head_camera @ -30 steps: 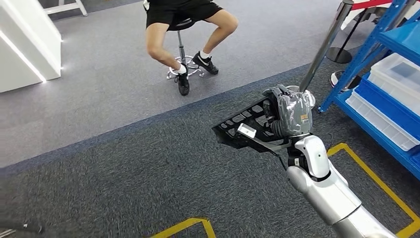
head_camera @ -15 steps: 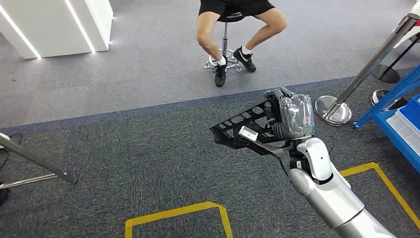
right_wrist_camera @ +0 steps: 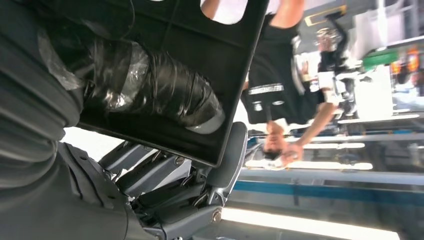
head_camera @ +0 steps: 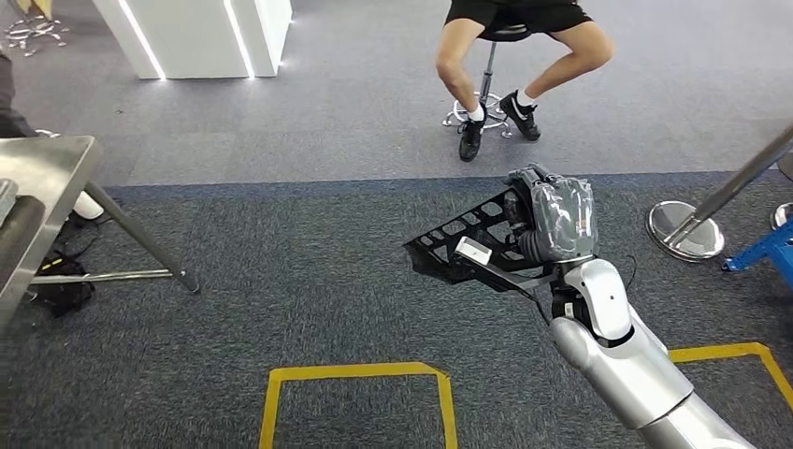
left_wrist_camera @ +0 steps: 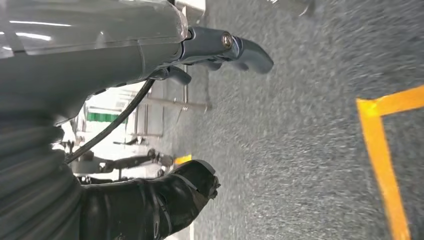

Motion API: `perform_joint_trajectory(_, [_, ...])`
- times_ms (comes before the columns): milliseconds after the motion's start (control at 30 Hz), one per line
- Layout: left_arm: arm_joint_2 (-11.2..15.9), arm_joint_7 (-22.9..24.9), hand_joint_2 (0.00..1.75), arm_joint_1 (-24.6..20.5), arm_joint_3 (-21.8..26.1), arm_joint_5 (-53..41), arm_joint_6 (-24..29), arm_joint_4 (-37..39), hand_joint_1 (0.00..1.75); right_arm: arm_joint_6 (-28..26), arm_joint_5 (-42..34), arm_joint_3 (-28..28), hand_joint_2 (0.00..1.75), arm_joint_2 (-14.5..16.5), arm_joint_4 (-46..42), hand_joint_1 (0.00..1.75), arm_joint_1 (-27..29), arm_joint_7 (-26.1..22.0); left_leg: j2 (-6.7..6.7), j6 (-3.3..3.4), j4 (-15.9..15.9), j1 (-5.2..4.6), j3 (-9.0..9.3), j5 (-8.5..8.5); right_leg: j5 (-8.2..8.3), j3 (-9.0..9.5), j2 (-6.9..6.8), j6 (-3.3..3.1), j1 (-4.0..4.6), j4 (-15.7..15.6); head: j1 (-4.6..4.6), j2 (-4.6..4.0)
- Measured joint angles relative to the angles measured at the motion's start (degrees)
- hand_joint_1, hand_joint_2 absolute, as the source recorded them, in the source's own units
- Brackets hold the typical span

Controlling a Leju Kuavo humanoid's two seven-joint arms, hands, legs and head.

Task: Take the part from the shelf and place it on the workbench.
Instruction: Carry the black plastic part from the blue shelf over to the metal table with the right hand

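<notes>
Since the earlier frames the camera has swung left, bringing the workbench [head_camera: 42, 159] into view. Left hand [left_wrist_camera: 190, 55] seems empty, fingers apart. Right hand [head_camera: 552, 220] grips the black part [head_camera: 463, 245]; placing remains.

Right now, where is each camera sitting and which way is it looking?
Head view: high on the robot, looking forward and down at the carpet, the right hand gripping the black part, and a seated person.
Left wrist view: behind the left hand, which holds nothing, facing carpet with yellow tape.
Right wrist view: behind the right hand, facing the black part.
Shared: head and right wrist views show the part and the person.
</notes>
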Motion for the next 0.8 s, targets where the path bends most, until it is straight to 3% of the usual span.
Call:
perform_joint_trajectory(33, [0.0, 0.0, 1.75, 0.0, 0.0, 0.0, 0.0, 0.0, 0.00, 0.0, 0.0, 0.0, 1.75, 0.0, 0.0, 1.75, 0.0, 0.0, 0.35, -0.42, 2.4, 0.43, -0.42, -0.66, 0.24, -0.47, -0.81, 0.21, -0.05, 0.1, -0.01, 0.00])
perform_joint_trajectory(67, [0.0, 0.0, 1.75, 0.0, 0.0, 0.0, -0.1, 0.0, 0.00, 0.0, 0.0, 0.0, 1.75, 0.0, 0.0, 1.75, 0.1, 0.0, 0.60, -0.83, 2.9, 0.83, 0.15, -0.31, 0.43, -0.92, -1.60, 0.44, -0.16, 0.3, -0.01, 0.00])
perform_joint_trajectory(133, [0.0, 0.0, 1.75, 0.0, 0.0, 0.0, -0.2, 0.0, 0.00, 0.1, 0.0, 0.0, 1.75, -0.1, -0.1, 1.75, 0.1, 0.0, 1.85, -1.66, -2.4, 1.57, 4.58, 1.71, 0.55, -1.70, -3.07, 1.02, -0.46, 1.0, -0.02, 0.00])
perform_joint_trajectory(200, [0.0, -0.1, 1.75, 0.0, 0.0, 0.0, -0.2, 0.0, 0.00, 0.1, 0.0, -0.1, 1.75, -0.5, -0.5, 1.75, 0.1, 0.0, 3.73, -1.70, -8.5, 1.55, 8.98, 2.90, 0.30, -2.37, -4.31, 1.89, -0.57, 1.9, 0.06, 0.00])
perform_joint_trajectory(267, [-0.1, -0.3, 1.75, 0.0, 0.0, -0.1, -0.3, 0.0, 0.00, 0.2, 0.0, -0.2, 1.75, -0.9, -0.8, 1.75, 0.1, 0.0, 4.23, -0.63, -10.2, 1.06, 9.87, 2.79, 0.12, -2.61, -5.32, 2.85, -0.48, 2.6, 0.17, 0.00])
perform_joint_trajectory(333, [-0.1, -0.3, 1.75, 0.0, 0.0, -0.1, -0.3, 0.0, 0.00, 0.3, 0.0, -0.2, 1.75, -0.9, -1.0, 1.75, 0.1, 0.0, 3.23, 0.74, -10.5, 0.97, 9.52, 2.73, -0.05, -2.58, -5.84, 3.70, -0.69, 3.0, 0.25, 0.00])
perform_joint_trajectory(400, [-0.1, -0.3, 1.75, 0.0, 0.1, -0.1, -0.3, 0.0, 0.00, 0.5, -0.1, -0.2, 1.75, -1.1, -1.2, 1.75, 0.2, 0.0, 2.04, 1.91, -10.8, 0.89, 9.22, 3.11, -2.10, -3.59, -3.59, 4.12, -1.08, 5.4, 0.46, 0.00])
perform_joint_trajectory(467, [-0.1, -0.4, 1.75, 0.0, 0.1, -0.1, -0.3, 0.0, 0.00, 0.6, -0.1, -0.3, 1.75, -1.4, -1.3, 1.75, 0.4, 0.0, 0.76, 2.73, -10.9, 0.50, 8.81, 3.56, -6.11, -6.61, -0.22, 3.88, -1.02, 12.2, 0.69, 0.01])
perform_joint_trajectory(500, [-0.1, -0.4, 1.75, -0.1, 0.1, -0.1, -0.3, 0.0, 0.00, 0.7, -0.1, -0.4, 1.75, -1.6, -1.4, 1.75, 0.6, 0.0, 0.05, 3.06, -10.9, 0.20, 8.56, 3.75, -7.73, -8.41, 0.62, 3.63, -0.83, 16.0, 0.76, 0.01])
perform_joint_trajectory(533, [0.0, -0.5, 1.75, 0.0, 0.1, -0.1, -0.3, 0.0, 0.00, 0.7, -0.1, -0.4, 1.75, -1.7, -1.4, 1.75, 0.8, 0.0, -0.76, 3.31, -10.9, -0.14, 8.36, 3.92, -8.37, -9.66, 1.03, 3.29, -0.58, 18.5, 0.79, 0.01])
perform_joint_trajectory(567, [0.0, -0.6, 1.75, 0.0, 0.1, -0.1, -0.3, 0.0, 0.00, 0.7, -0.1, -0.4, 1.75, -1.8, -1.4, 1.75, 1.0, 0.0, -1.58, 3.51, -10.9, -0.46, 8.22, 4.08, -7.90, -9.99, 1.26, 2.83, -0.31, 19.1, 0.80, 0.00])
perform_joint_trajectory(600, [-0.1, -0.6, 1.75, 0.1, 0.1, -0.1, -0.3, 0.0, 0.00, 0.7, -0.1, -0.4, 1.75, -1.8, -1.4, 1.75, 1.1, 0.0, -2.41, 3.64, -10.9, -0.73, 8.13, 4.24, -6.43, -9.23, 1.56, 2.24, 0.04, 17.5, 0.80, 0.00])
perform_joint_trajectory(633, [-0.1, -0.7, 1.75, 0.1, 0.1, -0.1, -0.3, 0.0, 0.00, 0.7, -0.1, -0.5, 1.75, -1.8, -1.4, 1.75, 1.1, 0.0, -3.23, 3.71, -10.9, -0.91, 8.10, 4.40, -4.30, -7.52, 2.22, 1.53, 0.46, 13.9, 0.79, 0.00])
perform_joint_trajectory(700, [-0.2, -0.8, 1.75, 0.1, 0.1, -0.1, -0.3, 0.0, 0.00, 0.7, -0.1, -0.5, 1.75, -2.0, -1.5, 1.75, 0.9, 0.0, -4.63, 3.55, -10.8, -1.01, 7.92, 4.77, -1.27, -4.02, 4.62, 0.23, 1.17, 6.6, 0.75, 0.01])
perform_joint_trajectory(767, [-0.3, -0.8, 1.75, 0.1, 0.1, -0.1, -0.4, 0.0, 0.00, 0.7, -0.1, -0.6, 1.75, -2.1, -1.7, 1.75, 0.7, 0.0, -5.83, 3.05, -10.9, -0.82, 7.57, 5.21, -0.54, -2.72, 5.55, -0.37, 1.60, 3.6, 0.90, 0.01])
perform_joint_trajectory(800, [-0.3, -0.8, 1.75, 0.2, 0.1, -0.1, -0.4, 0.0, 0.00, 0.7, -0.1, -0.6, 1.75, -2.2, -1.8, 1.75, 0.6, 0.0, -6.49, 2.71, -11.1, -0.74, 7.46, 5.45, -0.28, -2.64, 4.86, -0.43, 1.70, 3.2, 0.99, 0.01])
